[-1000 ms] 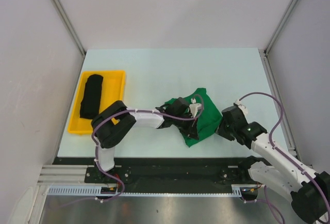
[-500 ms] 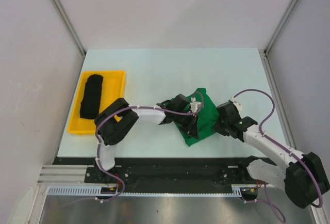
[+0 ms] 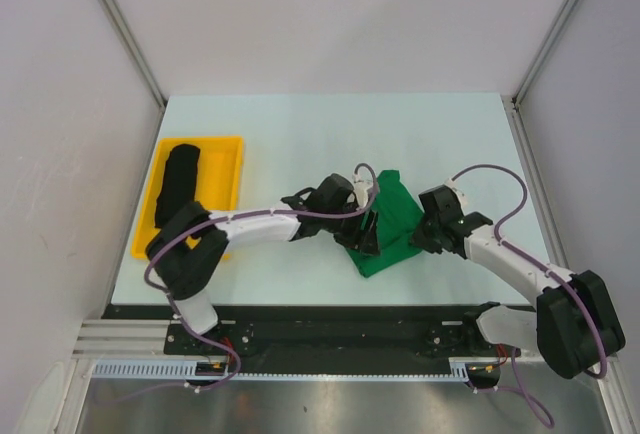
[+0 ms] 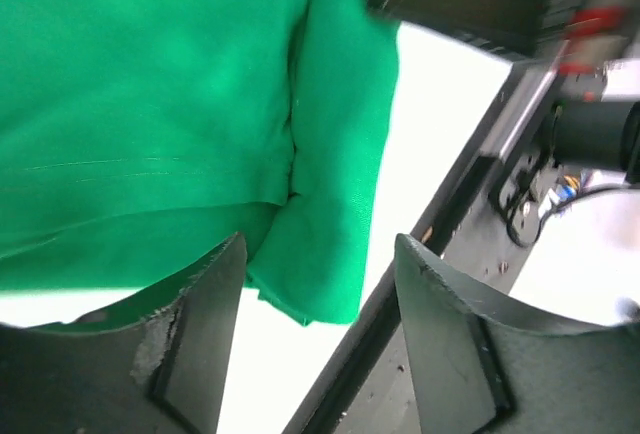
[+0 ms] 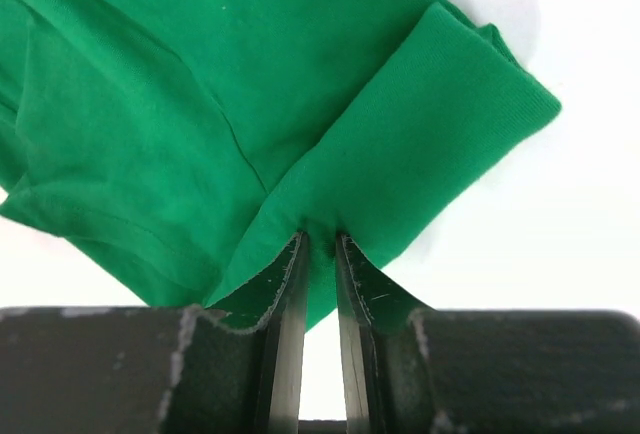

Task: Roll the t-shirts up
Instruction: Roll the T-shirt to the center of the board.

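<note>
One green t-shirt [image 3: 400, 222], one rolled black t-shirt [image 3: 180, 179], one yellow tray [image 3: 228, 166]

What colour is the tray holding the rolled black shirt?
Bright yellow; the shallow rectangular plastic tray shows best in the top external view.

the left arm [image 3: 258, 222] rose from its base at the near edge, bent sharply at the elbow and stretched its white forearm rightward and low to a black wrist. the left gripper [image 3: 364, 230] pointed down and right, its 2 dark fingers [image 4: 200, 319] spread wide apart with nothing clamped between them. the right arm [image 3: 505, 257] reached from its base at the near right corner up and leftward, forearm low, wrist turned toward the other arm. the right gripper [image 5: 318, 246] had its 2 fingers [image 5: 283, 299] drawn nearly together, pinching a fold of the green t-shirt [image 5: 200, 74]. the 2 grippers sat near each other without touching.
</note>
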Available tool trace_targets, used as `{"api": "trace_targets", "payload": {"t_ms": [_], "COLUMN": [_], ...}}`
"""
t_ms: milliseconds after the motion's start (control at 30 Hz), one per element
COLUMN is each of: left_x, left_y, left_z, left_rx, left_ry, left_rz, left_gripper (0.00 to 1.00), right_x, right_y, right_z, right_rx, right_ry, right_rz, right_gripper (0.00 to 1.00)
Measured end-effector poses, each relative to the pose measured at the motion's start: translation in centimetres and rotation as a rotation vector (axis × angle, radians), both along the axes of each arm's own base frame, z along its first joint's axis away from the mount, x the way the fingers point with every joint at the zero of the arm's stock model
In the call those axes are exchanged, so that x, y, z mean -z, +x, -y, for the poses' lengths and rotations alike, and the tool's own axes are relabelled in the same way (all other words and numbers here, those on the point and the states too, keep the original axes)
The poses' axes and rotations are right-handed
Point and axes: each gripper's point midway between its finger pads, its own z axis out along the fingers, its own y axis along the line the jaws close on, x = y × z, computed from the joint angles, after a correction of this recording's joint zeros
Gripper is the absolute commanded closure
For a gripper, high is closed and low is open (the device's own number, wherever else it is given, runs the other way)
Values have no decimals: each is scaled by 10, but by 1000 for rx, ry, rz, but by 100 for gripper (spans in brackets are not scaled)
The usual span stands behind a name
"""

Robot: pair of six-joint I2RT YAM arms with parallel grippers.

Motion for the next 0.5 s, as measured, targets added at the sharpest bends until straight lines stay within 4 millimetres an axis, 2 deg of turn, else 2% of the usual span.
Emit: {"api": "trace_targets", "payload": {"t_ms": [67, 100, 233, 367, 500], "left_x": [-21, -29, -59, -63, -55], "left_y": [9, 12, 24, 25, 6], "left_z": [-6, -8, -17, -21, -14], "left_rx": [-43, -57, -112, -140, -95], "left_ry": [-12, -18, -34, 21, 97], "left_rz": [75, 105, 233, 340, 436], "left_gripper": [32, 19, 16, 14, 15], "right_x": [2, 2, 3, 4, 4], "right_y": [3, 4, 14, 25, 36], "right_z": [-1, -1, -5, -10, -15], "right_rx": [-1, -1, -5, -12, -15], "right_ry": [-2, -3, -4, -3, 0], "right_rz": [-11, -13, -20, -23, -24], "right_gripper": [78, 79, 79, 79, 79]}}
